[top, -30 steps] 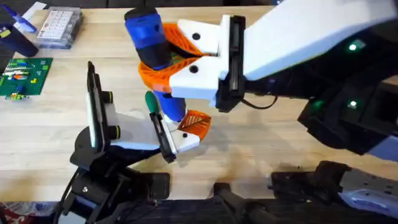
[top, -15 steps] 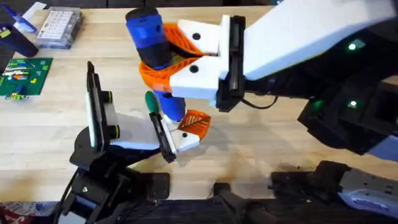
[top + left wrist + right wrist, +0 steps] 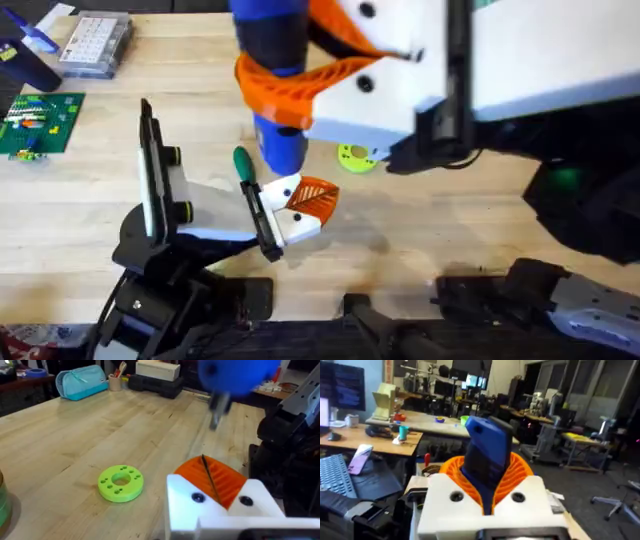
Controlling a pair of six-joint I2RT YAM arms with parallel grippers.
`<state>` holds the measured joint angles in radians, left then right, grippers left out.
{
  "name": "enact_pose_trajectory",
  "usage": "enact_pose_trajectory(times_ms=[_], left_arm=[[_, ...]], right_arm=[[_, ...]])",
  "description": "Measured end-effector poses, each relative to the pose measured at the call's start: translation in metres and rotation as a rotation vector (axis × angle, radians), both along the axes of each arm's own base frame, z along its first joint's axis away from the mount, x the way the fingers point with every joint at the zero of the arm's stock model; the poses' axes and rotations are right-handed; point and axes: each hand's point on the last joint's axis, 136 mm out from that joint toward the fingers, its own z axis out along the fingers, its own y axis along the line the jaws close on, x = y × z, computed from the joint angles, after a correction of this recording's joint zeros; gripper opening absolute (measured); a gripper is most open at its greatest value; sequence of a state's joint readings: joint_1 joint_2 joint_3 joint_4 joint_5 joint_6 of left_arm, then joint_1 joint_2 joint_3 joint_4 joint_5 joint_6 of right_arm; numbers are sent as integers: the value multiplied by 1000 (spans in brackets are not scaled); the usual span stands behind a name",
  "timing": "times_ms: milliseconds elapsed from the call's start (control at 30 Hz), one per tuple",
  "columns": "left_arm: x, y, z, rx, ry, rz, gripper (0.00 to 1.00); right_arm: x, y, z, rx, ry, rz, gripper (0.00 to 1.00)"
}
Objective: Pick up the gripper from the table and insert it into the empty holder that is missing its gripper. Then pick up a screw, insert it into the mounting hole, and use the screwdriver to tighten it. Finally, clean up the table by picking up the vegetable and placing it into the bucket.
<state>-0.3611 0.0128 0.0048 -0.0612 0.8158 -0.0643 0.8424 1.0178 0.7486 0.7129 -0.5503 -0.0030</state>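
The bench [image 3: 420, 215] carries everything. Largest over it is the right arm, whose gripper [image 3: 300, 85] is clamped on the screwdriver [image 3: 272, 60], the orange pads wrapping the blue barrel, nose pointing down. In the left wrist view the bit [image 3: 216, 412] hangs in the air above the work, well clear of it.

Below, the left gripper [image 3: 268, 212] is closed on nothing, its own white holder held just off the bench. The orange finger [image 3: 314, 197] sits in that holder, its ribbed face up in the left wrist view, with two dark mounting holes in the white face beside it. I cannot tell whether a screw is seated in either.

A green disc [image 3: 354, 157] lies on the bench just beyond the holder, and a green object [image 3: 243, 165] rests beside the left gripper.

The step in hand looks like driving the screw. To do it well, the left arm should keep the holder steady, and the screwdriver should come down straight over the hole, the bit in line with the screw's axis before any pressing, since a slanted approach could slip off or tip the holder.
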Motion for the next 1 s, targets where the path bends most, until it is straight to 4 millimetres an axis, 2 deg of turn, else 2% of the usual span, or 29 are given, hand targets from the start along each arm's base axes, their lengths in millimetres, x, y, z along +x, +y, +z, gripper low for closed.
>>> enact_pose_trajectory(times_ms=[67, 167, 300, 633, 833, 1000], left_arm=[[0, 0, 0, 0, 0, 0, 16], [0, 0, 0, 0, 0, 0, 16], [0, 0, 0, 0, 0, 0, 16], [0, 0, 0, 0, 0, 0, 16], [0, 0, 0, 0, 0, 0, 16], [0, 0, 0, 0, 0, 0, 16]], right_arm=[[1, -6, 6, 15, -13, -14, 51], [9, -9, 3, 3, -3, -40, 52], [31, -15, -14, -62, 16, -111, 53], [90, -48, -61, -218, 128, -315, 53], [102, -59, -94, -305, 271, -356, 52], [116, -77, -112, -344, 357, -413, 51]])
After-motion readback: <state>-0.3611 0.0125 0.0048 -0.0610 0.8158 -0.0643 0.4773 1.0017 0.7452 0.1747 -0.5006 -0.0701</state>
